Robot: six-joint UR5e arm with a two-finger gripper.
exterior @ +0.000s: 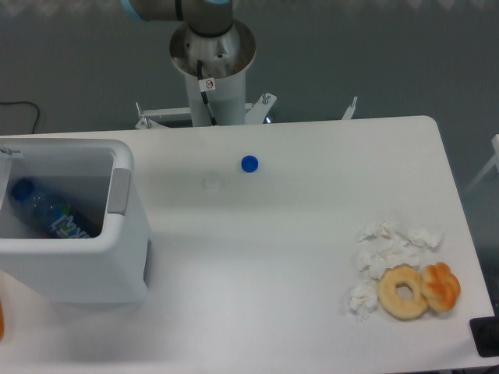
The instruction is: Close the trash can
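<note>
We see the trash can (74, 249) open on the table's (296, 257) left, bottle (47, 214) inside, gripper out of view, its state unknowable to us

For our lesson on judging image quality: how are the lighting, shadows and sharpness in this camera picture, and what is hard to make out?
Fixed camera: soft, even light with no harsh glare; the trash can casts only a faint shadow on the table. Overall slightly soft; the bottle inside sits in shade, its label unreadable. The white tissues nearly blend into the tabletop. The gripper is out of frame.
</note>
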